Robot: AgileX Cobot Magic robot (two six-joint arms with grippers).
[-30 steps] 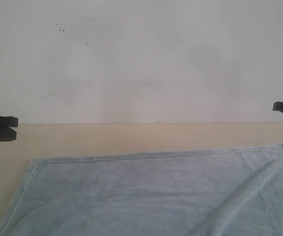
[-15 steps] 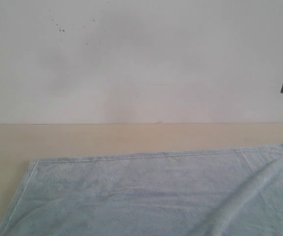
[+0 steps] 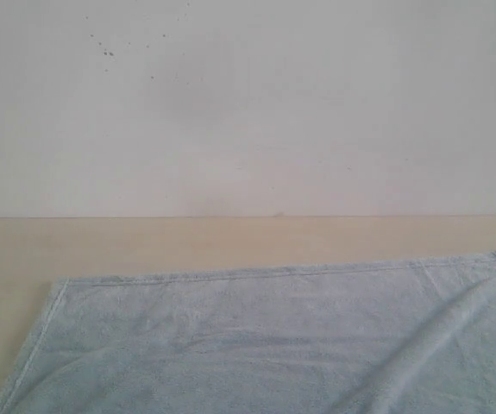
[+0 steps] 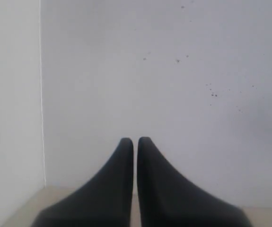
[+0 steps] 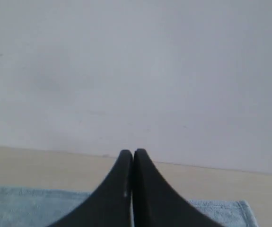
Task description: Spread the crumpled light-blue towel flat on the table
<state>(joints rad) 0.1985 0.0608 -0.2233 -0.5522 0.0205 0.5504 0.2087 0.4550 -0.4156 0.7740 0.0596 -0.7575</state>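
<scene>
The pale light-blue towel (image 3: 265,336) lies spread on the beige table (image 3: 230,237), its far hem straight, with a soft diagonal fold near its right corner. Neither gripper shows in the exterior view. In the left wrist view my left gripper (image 4: 135,140) is shut on nothing, raised and facing the speckled wall. My right gripper (image 5: 133,152) is shut and empty too, held above the towel's (image 5: 27,205) far edge, with a towel corner to one side of it.
A white speckled wall (image 3: 248,103) rises behind the table's far edge. A wall corner (image 4: 41,94) shows in the left wrist view. Bare table (image 5: 41,168) lies between the towel's hem and the wall.
Both grippers have drawn out of the exterior view, the left one first, then the right. The towel has stayed put.
</scene>
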